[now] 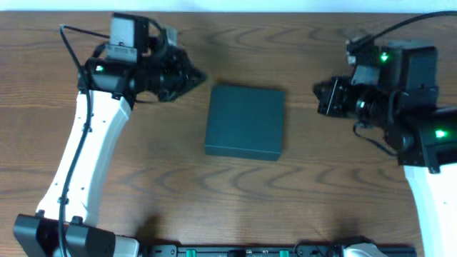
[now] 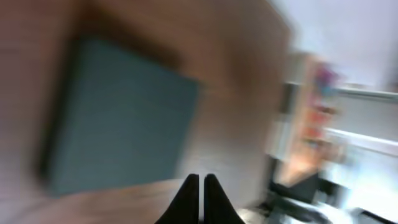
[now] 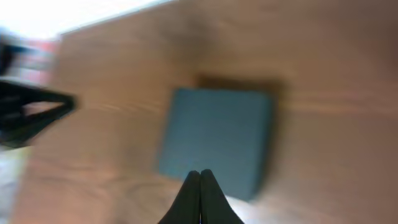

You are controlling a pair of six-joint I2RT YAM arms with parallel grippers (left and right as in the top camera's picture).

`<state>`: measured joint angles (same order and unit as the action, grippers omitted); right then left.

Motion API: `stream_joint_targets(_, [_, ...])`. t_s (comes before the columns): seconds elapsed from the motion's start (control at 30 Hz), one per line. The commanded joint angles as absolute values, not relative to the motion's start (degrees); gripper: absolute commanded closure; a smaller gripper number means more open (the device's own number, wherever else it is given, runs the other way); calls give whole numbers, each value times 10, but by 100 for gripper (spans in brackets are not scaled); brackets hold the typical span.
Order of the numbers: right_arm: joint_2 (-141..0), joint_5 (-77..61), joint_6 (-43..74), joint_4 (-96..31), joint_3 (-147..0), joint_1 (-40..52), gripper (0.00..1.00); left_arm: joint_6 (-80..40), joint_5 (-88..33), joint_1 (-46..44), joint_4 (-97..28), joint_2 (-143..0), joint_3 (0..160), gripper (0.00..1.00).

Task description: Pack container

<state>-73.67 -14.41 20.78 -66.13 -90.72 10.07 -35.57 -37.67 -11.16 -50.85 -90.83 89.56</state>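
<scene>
One dark teal container [image 1: 245, 121] lies with its lid down in the middle of the table [image 1: 178, 185], between both arms. The left gripper [image 2: 200, 182] and the right gripper [image 3: 200, 176] are near it, not touching, both clenched and holding nothing.

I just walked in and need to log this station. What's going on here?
Two robot arms are meant to pack a dark green box, which sits shut in the middle of the wooden table. Neither is handling it. The left gripper and right gripper hang on either side of it, apart from it, both with fingers closed on nothing. The wrist views are blurred.
</scene>
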Motion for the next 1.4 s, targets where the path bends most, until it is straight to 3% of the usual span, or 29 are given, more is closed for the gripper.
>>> stream_joint_targets(0.0, [-744, 16, 177, -700, -890, 109, 98, -266, -162, -132, -560, -901, 898, 94])
stream_joint_targets(0.13, [-723, 60, 166, -678, -790, 110, 98, -199, 51, -175, -633, -901, 890, 94])
stream_joint_targets(0.23, [-705, 59, 167, -640, -700, 109, 98, -192, 83, -192, -647, -901, 860, 94])
stream_joint_targets(0.57, [-715, 34, 271, -448, -491, 109, 99, -209, -39, -191, -420, -913, 606, 94])
stream_joint_targets(1.0, [-886, -55, 308, -225, -462, 109, 99, -263, -83, -191, -257, -1006, 600, 94])
stream_joint_targets(1.37, [-1009, -213, 415, -45, -462, 109, 99, -352, -213, -192, -192, -1043, 600, 94])
